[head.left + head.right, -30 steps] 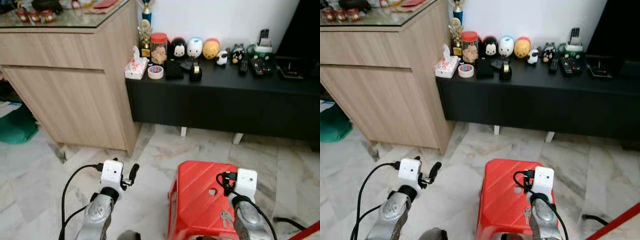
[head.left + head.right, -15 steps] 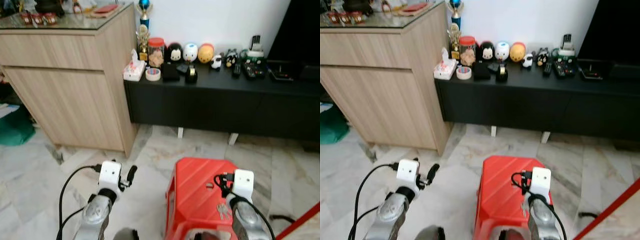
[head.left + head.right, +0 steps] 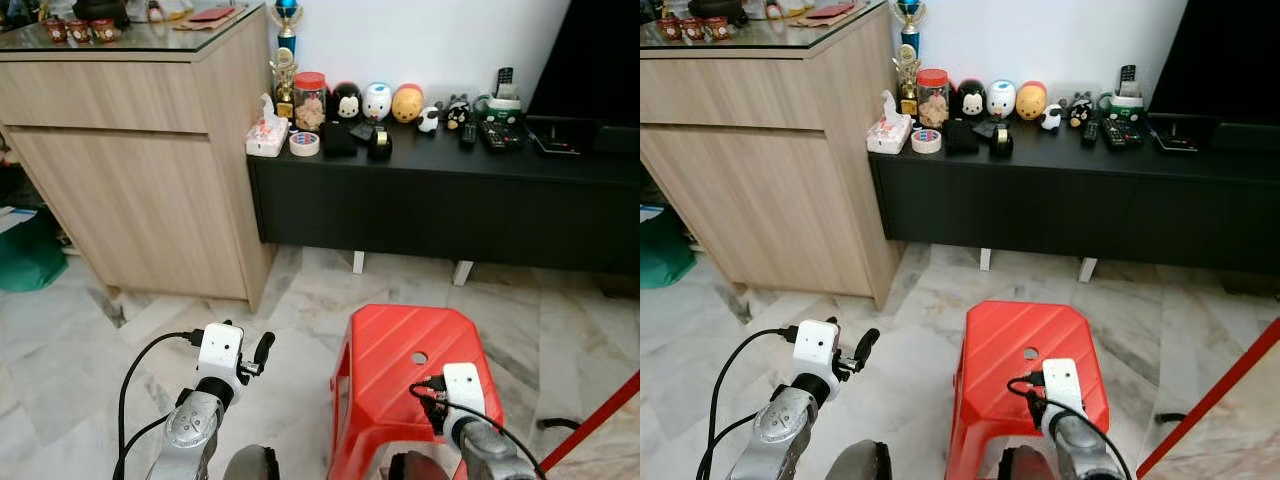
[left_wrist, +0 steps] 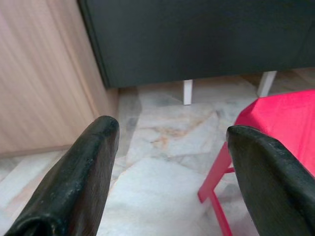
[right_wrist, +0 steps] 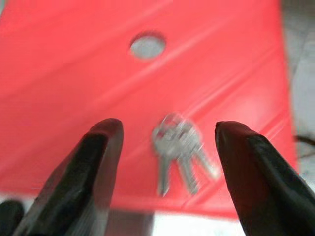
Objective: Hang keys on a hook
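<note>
While a wooden cabinet (image 3: 140, 150) stands at the far left, the left gripper (image 4: 170, 182) hovers low over the marble floor (image 3: 300, 300) near its base, fingers spread wide with nothing between them. Right of the cabinet, a black console (image 3: 450, 200) runs along the far wall, its top crowded with a tape roll (image 3: 304, 144), a jar (image 3: 311, 98), toy figures and remotes. Nearer, on the right, sits a red stool (image 3: 400, 370). The right gripper (image 5: 170, 167) hangs above its seat, fingers apart and empty, and the keys (image 5: 178, 147) lie flat on the stool between them, near the seat's front edge, below the round hole (image 5: 147, 45).
</note>
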`<state>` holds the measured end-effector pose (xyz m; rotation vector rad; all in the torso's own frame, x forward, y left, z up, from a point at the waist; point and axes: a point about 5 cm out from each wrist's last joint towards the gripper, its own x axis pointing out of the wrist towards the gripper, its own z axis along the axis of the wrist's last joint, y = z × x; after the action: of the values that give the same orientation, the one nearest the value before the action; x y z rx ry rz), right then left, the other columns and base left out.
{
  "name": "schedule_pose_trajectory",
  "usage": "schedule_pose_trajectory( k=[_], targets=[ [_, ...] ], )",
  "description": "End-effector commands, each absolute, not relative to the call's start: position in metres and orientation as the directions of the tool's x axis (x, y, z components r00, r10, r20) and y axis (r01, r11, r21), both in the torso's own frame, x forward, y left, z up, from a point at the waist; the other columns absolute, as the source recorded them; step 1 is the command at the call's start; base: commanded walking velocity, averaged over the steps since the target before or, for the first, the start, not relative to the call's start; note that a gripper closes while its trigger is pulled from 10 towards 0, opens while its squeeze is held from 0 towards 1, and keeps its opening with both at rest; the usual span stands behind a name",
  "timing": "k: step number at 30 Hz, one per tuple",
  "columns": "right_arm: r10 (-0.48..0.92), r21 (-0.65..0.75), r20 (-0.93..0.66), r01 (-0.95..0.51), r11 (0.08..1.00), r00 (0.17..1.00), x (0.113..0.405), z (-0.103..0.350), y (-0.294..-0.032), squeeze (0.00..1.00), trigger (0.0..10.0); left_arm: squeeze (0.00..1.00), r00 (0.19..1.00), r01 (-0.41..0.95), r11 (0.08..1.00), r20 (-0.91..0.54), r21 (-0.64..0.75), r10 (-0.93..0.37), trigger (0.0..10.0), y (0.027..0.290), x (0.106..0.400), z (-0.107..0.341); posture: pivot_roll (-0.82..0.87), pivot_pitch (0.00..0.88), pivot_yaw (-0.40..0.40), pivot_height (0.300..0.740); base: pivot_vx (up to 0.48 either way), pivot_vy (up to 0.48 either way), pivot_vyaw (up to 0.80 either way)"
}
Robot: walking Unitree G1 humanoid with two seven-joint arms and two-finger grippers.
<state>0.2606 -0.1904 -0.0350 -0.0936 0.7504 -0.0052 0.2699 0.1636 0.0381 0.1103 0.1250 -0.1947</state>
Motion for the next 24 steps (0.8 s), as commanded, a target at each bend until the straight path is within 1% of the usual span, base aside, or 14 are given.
schedule_pose_trajectory(
  k=[1, 4, 5, 6, 10, 12, 18, 24],
  targets=[
    [-0.050, -0.088, -0.687, -0.014, 0.996, 0.725, 0.263, -0.034, -0.193, 1.00, 10.0, 0.00, 0.971, 0.205, 0.975, -0.148, 0.091, -0.190, 10.0, 0.163, 0.269, 0.037, 0.03, 0.000, 0.002, 0.616, 0.000, 0.000, 0.00],
    [-0.048, -0.079, -0.689, -0.009, 0.997, 0.723, 0.266, -0.031, -0.197, 1.00, 10.0, 0.00, 0.970, 0.207, 0.974, -0.149, 0.092, -0.192, 10.0, 0.163, 0.268, 0.037, 0.04, 0.000, 0.007, 0.616, 0.000, 0.000, 0.00],
    [-0.034, -0.065, -0.701, -0.016, 0.998, 0.712, 0.265, -0.032, -0.197, 0.43, 10.0, 0.00, 0.970, 0.208, 0.974, -0.151, 0.093, -0.193, 10.0, 0.164, 0.266, 0.036, 0.03, 0.000, 0.010, 0.616, 0.000, 0.000, 0.00],
    [-0.035, -0.069, -0.708, -0.020, 0.997, 0.705, 0.263, -0.033, -0.198, 0.00, 10.0, 0.00, 0.969, 0.209, 0.973, -0.152, 0.093, -0.194, 10.0, 0.164, 0.266, 0.036, 0.03, 0.000, 0.010, 0.616, 0.000, 0.000, 0.00],
    [-0.049, -0.077, -0.722, -0.009, 0.997, 0.690, 0.259, -0.036, -0.201, 0.00, 10.0, 0.00, 0.969, 0.212, 0.973, -0.152, 0.092, -0.196, 10.0, 0.164, 0.265, 0.036, 0.05, 0.000, 0.013, 0.616, 0.000, 0.000, 0.00],
    [-0.067, -0.060, -0.728, 0.035, 0.998, 0.682, 0.257, -0.037, -0.206, 0.00, 10.0, 0.00, 0.969, 0.214, 0.972, -0.149, 0.095, -0.199, 10.0, 0.165, 0.264, 0.039, 0.05, 0.000, 0.021, 0.616, 0.000, 0.000, 0.00],
    [-0.072, -0.049, -0.728, 0.054, 0.997, 0.682, 0.255, -0.038, -0.207, 0.00, 10.0, 0.00, 0.967, 0.214, 0.971, -0.160, 0.106, -0.196, 10.0, 0.169, 0.258, 0.038, 0.06, 0.005, 0.037, 0.616, 0.000, 0.000, 0.00],
    [-0.087, -0.046, -0.731, 0.079, 0.996, 0.677, 0.252, -0.040, -0.211, 0.00, 10.0, 0.00, 0.966, 0.218, 0.969, -0.164, 0.115, -0.198, 10.0, 0.172, 0.253, 0.041, 0.08, 0.045, 0.054, 0.616, 0.000, 0.000, 0.00]
  ],
)
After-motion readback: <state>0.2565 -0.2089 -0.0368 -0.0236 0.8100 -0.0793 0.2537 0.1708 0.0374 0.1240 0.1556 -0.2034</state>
